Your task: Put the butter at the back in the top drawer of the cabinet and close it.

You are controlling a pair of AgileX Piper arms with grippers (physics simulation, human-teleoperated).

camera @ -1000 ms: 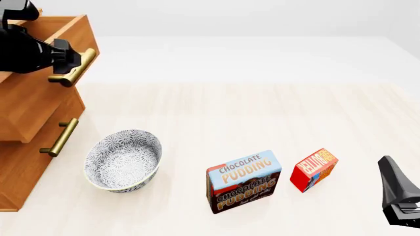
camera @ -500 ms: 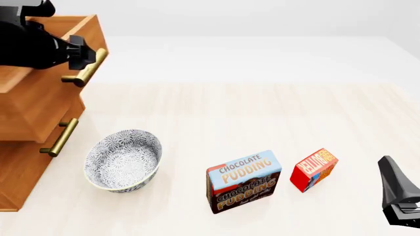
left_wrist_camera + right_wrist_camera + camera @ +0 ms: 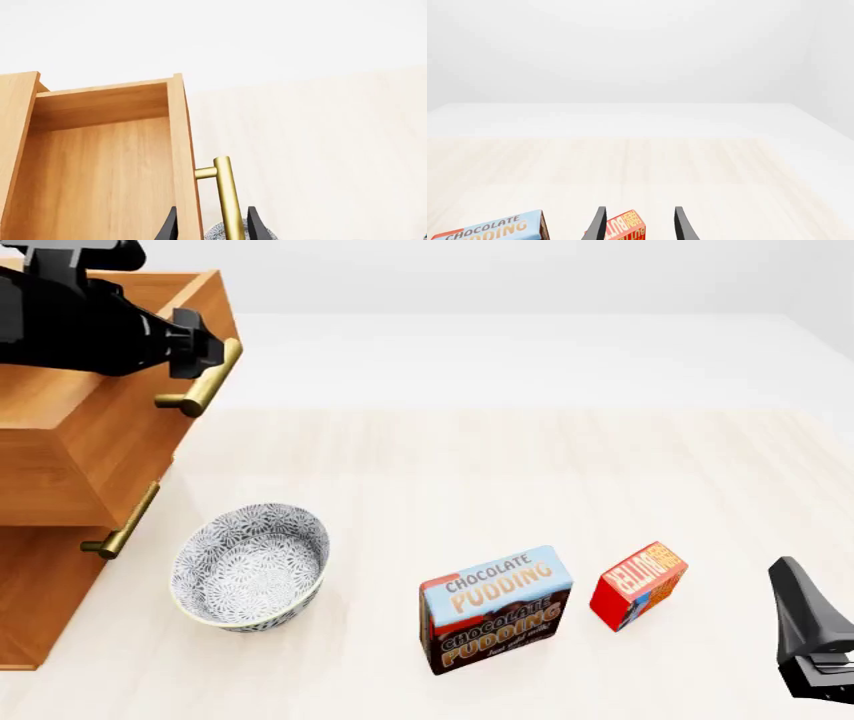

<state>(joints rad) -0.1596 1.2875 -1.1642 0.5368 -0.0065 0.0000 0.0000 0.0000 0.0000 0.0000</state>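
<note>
— Left gripper (image 3: 198,348)?
— Hooked open around the brass handle (image 3: 200,378) of the top drawer (image 3: 94,440), up at ten o'clock in the front view. In the left wrist view, handle (image 3: 228,197) running between the two fingertips (image 3: 171,227), both spread wide, not closed on the bar.
— Drawer itself?
— Pulled well out of the cabinet (image 3: 40,580), overhanging the lower fronts. Bare wooden floor inside (image 3: 93,175), open at the top.
— Below it?
— A second brass handle (image 3: 123,523) on the next drawer down, at nine o'clock. Third drawer not discernible.
— Butter?
— Standing on the table (image 3: 534,460) at about four o'clock, red with orange lettering (image 3: 638,585). Well apart from the cabinet. Just at its nine o'clock side, the chocolate pudding box (image 3: 495,608), larger, near but not touching.
— Bowl?
— Patterned bowl (image 3: 250,565) at seven o'clock, upright, near the cabinet's lower front.
— Right gripper?
— Low at the four o'clock corner of the front view (image 3: 809,640), holding nothing. In the right wrist view, fingers (image 3: 680,225) spread wide apart, gripper (image 3: 639,225) framing the butter (image 3: 620,229) beyond, not touching it. Pudding box (image 3: 490,230) off to one side there.
</note>
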